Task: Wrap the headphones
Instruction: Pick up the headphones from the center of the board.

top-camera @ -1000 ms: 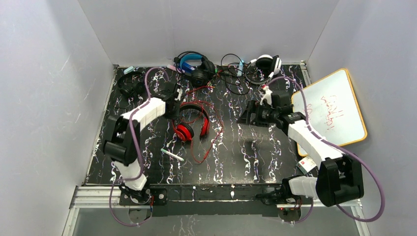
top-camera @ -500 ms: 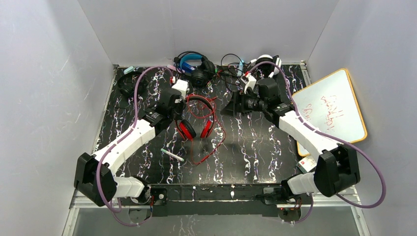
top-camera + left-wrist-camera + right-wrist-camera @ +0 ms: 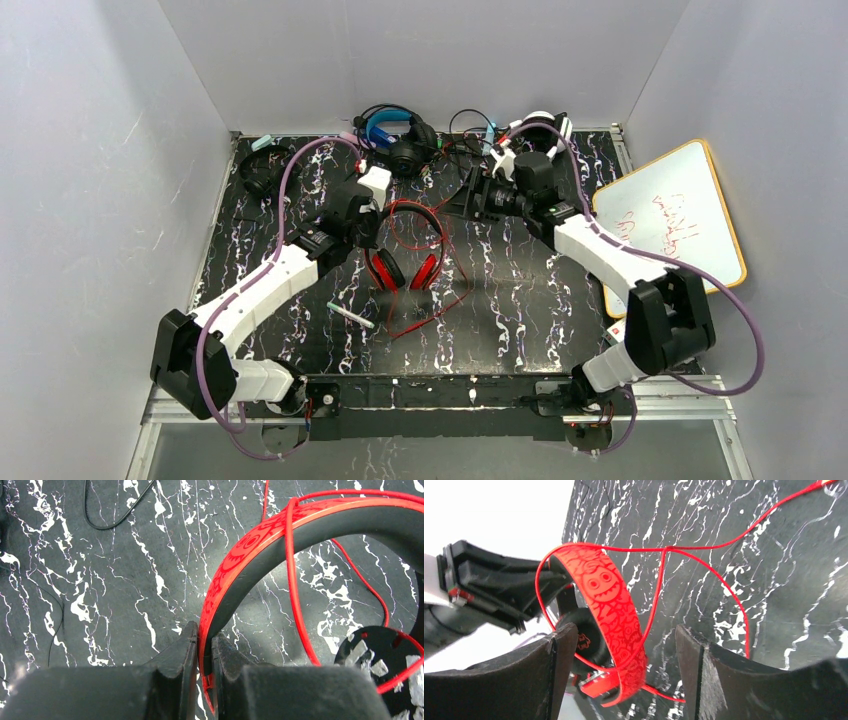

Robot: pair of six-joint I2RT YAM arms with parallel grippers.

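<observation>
The glossy red headphones [image 3: 405,255] stand mid-table, their thin red cable [image 3: 438,300] trailing toward the front. My left gripper [image 3: 372,228] is shut on the red patterned headband [image 3: 240,565], which sits pinched between the fingertips of that gripper [image 3: 204,642]; the cable [image 3: 292,580] loops over the band. My right gripper [image 3: 462,203] is open, just right of the headband. In the right wrist view the headband [image 3: 609,600] lies ahead of that gripper [image 3: 624,637], between its spread fingers, not touched. The black pair with blue headband [image 3: 392,135] and the all-black pair [image 3: 262,170] lie at the back.
A white headset [image 3: 540,128] with tangled black cables lies at the back right. A whiteboard [image 3: 675,215] leans off the table's right side. A white marker [image 3: 350,315] lies front left of the red cable. A small card [image 3: 625,335] sits at the right edge.
My left gripper has shifted the red headphones slightly right and raised their headband. My right gripper has moved left and farther back, up to the headband.
</observation>
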